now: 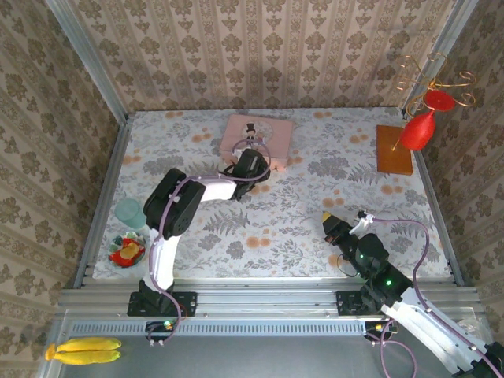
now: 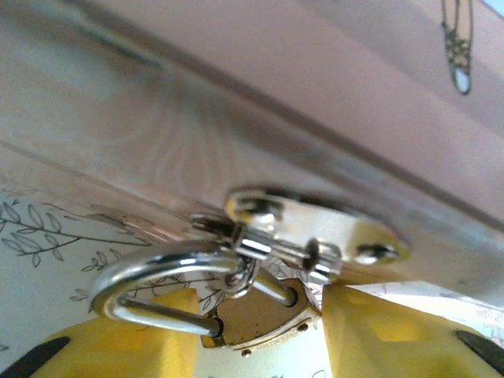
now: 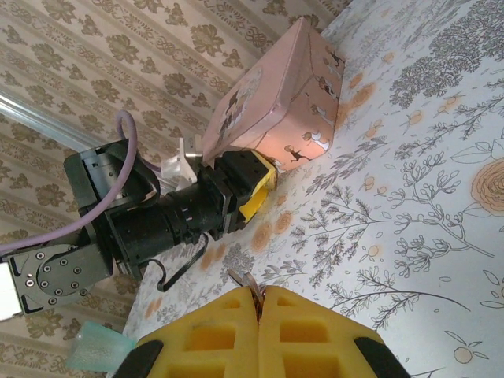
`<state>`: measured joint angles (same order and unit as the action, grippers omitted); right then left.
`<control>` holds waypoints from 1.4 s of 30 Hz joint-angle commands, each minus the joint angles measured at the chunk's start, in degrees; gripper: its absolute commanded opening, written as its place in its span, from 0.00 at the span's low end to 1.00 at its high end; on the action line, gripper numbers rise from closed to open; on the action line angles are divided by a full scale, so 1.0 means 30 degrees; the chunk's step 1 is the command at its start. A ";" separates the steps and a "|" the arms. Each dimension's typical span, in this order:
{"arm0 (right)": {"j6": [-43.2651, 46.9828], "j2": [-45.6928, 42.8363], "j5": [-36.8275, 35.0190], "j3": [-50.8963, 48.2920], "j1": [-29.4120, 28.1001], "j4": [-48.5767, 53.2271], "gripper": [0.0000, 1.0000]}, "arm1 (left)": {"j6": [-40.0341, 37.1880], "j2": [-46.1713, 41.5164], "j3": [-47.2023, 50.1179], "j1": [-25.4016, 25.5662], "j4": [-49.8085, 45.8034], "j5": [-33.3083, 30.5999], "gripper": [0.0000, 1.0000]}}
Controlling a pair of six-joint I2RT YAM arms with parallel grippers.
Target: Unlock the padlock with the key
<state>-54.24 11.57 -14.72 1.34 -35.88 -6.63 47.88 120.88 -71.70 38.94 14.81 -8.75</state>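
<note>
the small brass padlock (image 2: pixel 253 316) hangs at the near edge of the pink tin (image 1: pixel 256 134), its smooth silver shackle (image 2: pixel 150 264) hooked through the tin's shiny clasp (image 2: pixel 315 232) and its body end pointing near. the left gripper (image 2: pixel 260 303) has a yellow finger on each side of that body; i cannot tell if it squeezes. near right, the right gripper (image 3: pixel 258 293) is pressed together, pinching the thin key (image 3: pixel 246 280).

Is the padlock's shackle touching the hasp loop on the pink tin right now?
Touching. The left wrist view shows the silver shackle threaded through the hasp loop on the pink tin, bearing against it.
</note>
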 commanded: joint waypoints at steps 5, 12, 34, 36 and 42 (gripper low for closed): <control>-0.0209 -0.0254 -0.0687 -0.0104 0.0108 0.0402 0.00 | -0.0758 0.0512 -0.0131 -0.0093 -0.0800 -0.0631 0.33; -0.0107 -0.0241 -0.0747 -0.0071 0.0182 0.0370 0.00 | -0.2140 -0.0931 0.0971 0.0470 -0.0663 -0.1482 0.27; -0.0190 -0.0274 -0.0541 -0.0076 0.0314 0.0381 0.00 | -0.1509 -0.1699 0.4174 -0.0820 0.4964 0.2553 0.53; -0.0187 -0.0260 -0.0498 -0.0042 0.0299 0.0380 0.00 | -0.1325 -0.1144 0.3706 -0.0934 0.5050 0.2744 0.54; -0.0231 -0.0254 -0.0496 -0.0027 0.0319 0.0428 0.00 | -0.0772 0.0173 0.2415 -0.1173 0.4733 0.2791 0.48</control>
<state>-54.24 11.57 -14.83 1.34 -35.24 -5.74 44.10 118.54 -62.48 35.94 28.99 -1.72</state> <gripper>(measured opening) 0.066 0.491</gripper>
